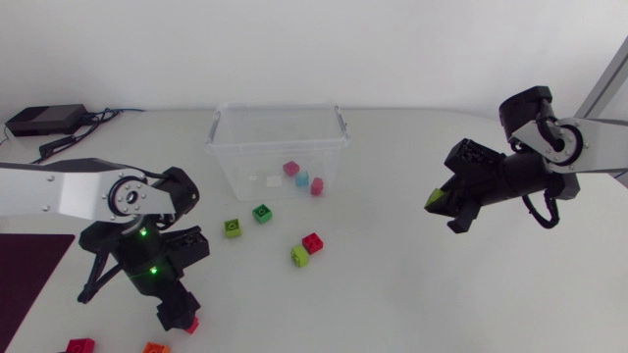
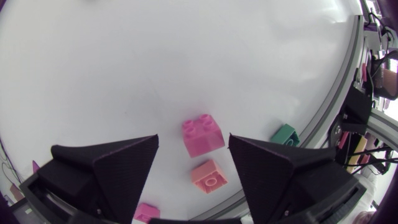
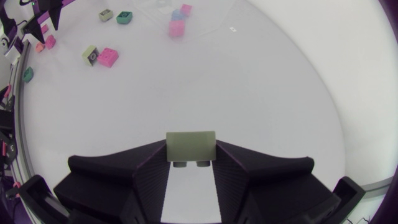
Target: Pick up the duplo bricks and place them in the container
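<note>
My left gripper (image 2: pixel 193 163) hangs open low over the table's front left part, and a red brick (image 2: pixel 203 134) lies between its fingertips without touching them. The head view shows that gripper (image 1: pixel 177 315) with the red brick (image 1: pixel 191 325) at its tip. My right gripper (image 3: pixel 191 157) is shut on a pale green brick (image 3: pixel 191 148), held above the table's right side (image 1: pixel 435 201). The clear container (image 1: pixel 334 123) stands at the back centre with pink (image 1: pixel 290 169) and light blue (image 1: pixel 302 179) bricks inside.
Two green bricks (image 1: pixel 232 227) (image 1: pixel 262 212), a red one (image 1: pixel 313 242) and a pale green one (image 1: pixel 299 256) lie in front of the container. An orange brick (image 2: pixel 209 175), another red brick (image 1: pixel 80 345) and a teal brick (image 2: pixel 285 134) lie near the front left edge.
</note>
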Action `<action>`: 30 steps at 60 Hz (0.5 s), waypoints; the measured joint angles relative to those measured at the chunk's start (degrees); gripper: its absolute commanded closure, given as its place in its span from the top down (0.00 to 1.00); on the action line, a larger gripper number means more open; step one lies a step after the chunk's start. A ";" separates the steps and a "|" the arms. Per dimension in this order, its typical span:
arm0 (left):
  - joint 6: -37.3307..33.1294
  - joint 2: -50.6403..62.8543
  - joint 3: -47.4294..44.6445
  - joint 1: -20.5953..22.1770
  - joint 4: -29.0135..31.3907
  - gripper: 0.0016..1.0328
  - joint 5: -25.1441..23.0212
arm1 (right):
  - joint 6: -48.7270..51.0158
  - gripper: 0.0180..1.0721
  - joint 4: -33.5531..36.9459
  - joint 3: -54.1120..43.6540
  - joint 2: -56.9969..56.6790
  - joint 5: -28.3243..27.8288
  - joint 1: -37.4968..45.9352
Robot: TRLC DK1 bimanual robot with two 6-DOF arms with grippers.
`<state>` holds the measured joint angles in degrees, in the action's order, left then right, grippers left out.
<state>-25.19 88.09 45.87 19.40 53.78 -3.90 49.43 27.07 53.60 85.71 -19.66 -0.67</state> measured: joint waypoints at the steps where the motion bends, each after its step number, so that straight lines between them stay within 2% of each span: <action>1: 0.17 0.24 0.11 0.17 0.00 0.76 0.00 | -0.02 0.22 0.02 0.02 0.00 0.00 0.00; 9: 1.77 2.03 0.46 1.81 -0.07 0.75 1.18 | -0.17 0.23 0.00 0.02 0.00 0.00 0.00; 13: 2.82 3.28 0.48 2.16 -0.31 0.69 1.51 | -0.17 0.23 -0.02 0.02 0.00 0.00 0.02; 21: 4.48 6.25 0.48 2.23 -1.29 0.46 2.54 | -0.17 0.23 -0.02 0.02 0.00 0.00 0.02; 26: 4.70 6.82 0.48 2.12 -1.60 0.24 2.54 | -0.17 0.23 -0.02 0.02 0.00 0.00 0.02; 30: 4.94 6.91 0.48 1.99 -2.16 0.20 2.54 | -0.24 0.23 -0.02 0.02 -0.15 0.00 0.00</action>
<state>-20.25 95.00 46.35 21.39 51.62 -1.37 49.19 27.05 53.63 85.56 -19.66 -0.67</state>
